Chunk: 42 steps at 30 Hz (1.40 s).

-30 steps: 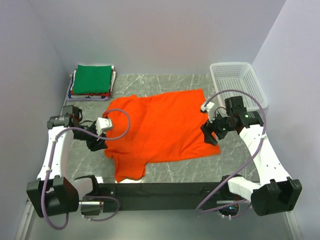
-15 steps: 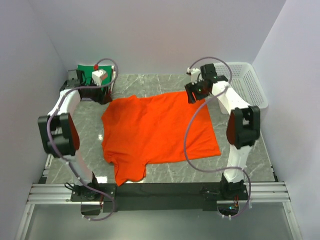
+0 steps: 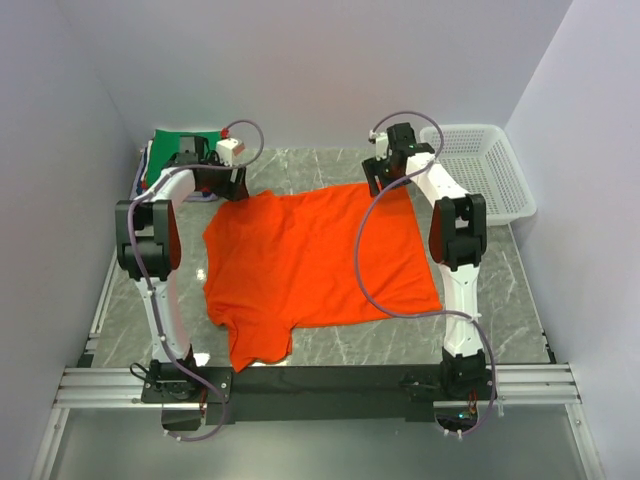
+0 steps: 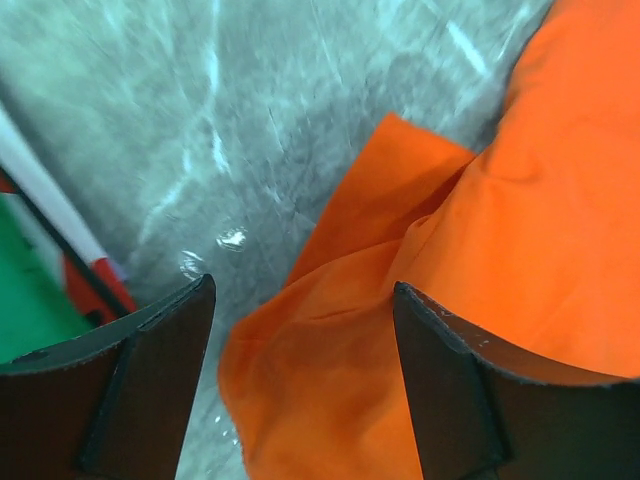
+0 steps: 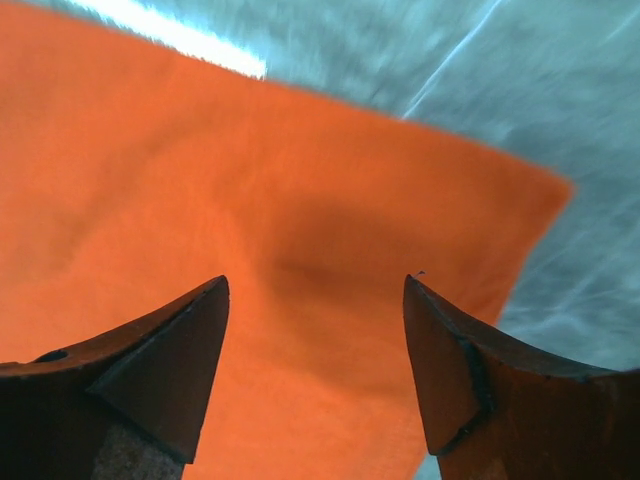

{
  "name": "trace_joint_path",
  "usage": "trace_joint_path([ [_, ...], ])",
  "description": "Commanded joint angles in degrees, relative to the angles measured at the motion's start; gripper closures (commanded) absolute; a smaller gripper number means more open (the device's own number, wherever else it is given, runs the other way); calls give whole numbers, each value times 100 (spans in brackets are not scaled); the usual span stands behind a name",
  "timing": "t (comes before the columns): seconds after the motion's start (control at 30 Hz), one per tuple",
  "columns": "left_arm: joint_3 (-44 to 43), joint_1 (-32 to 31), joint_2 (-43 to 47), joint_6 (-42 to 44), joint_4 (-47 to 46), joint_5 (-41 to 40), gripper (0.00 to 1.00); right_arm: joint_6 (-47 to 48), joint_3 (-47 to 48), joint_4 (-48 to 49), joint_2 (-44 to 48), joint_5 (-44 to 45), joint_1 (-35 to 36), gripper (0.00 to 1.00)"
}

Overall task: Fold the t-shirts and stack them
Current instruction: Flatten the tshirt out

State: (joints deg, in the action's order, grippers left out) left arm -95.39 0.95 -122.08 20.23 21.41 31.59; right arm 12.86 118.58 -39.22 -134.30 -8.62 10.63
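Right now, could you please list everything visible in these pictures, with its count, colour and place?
orange t-shirt: one, bright orange, spread flat mid-table
folded pile: one, green on top, far left corner
basket: one, white lattice, far right corner
table: one, grey marble, under everything
left gripper: one, dark fingers, open above the shirt's far left corner
right gripper: one, dark fingers, open above its far right corner

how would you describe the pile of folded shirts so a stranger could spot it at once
Take the grey marble table and go to its far left corner, against the walls. There lies a small squared stack of folded shirts, green on top. Unlike the orange t-shirt spread flat mid-table and the white lattice basket at the far right, it is neatly folded and layered.
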Motion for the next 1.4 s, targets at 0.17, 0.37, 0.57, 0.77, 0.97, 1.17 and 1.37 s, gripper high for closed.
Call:
trace_joint_path([
  [0.17,-488,-288,-421,376,794,-84,35,137,42,-823,-175,-350,-9,45],
  [0.37,-507,-218,104,482,988,328,96,330,60,-1403,8,-623,-17,100],
  [0.57,1249,-200,2212,1421,768,699,99,638,-1819,-807,1765,-1018,-61,100],
  [0.77,2980,-516,3707,3108,1480,761,99,709,-2358,-648,2233,-720,-166,81],
  [0.97,5573,-1782,5035,4969,1366,-627,90,621,-1165,-1078,1662,-931,-334,56],
  [1.17,5612,-1537,5493,4816,1998,-377,49,551,-293,-1167,1038,-773,-325,42],
  [1.37,4101,-755,5213,3630,2553,654,24,252,621,-1202,186,-799,-211,38],
])
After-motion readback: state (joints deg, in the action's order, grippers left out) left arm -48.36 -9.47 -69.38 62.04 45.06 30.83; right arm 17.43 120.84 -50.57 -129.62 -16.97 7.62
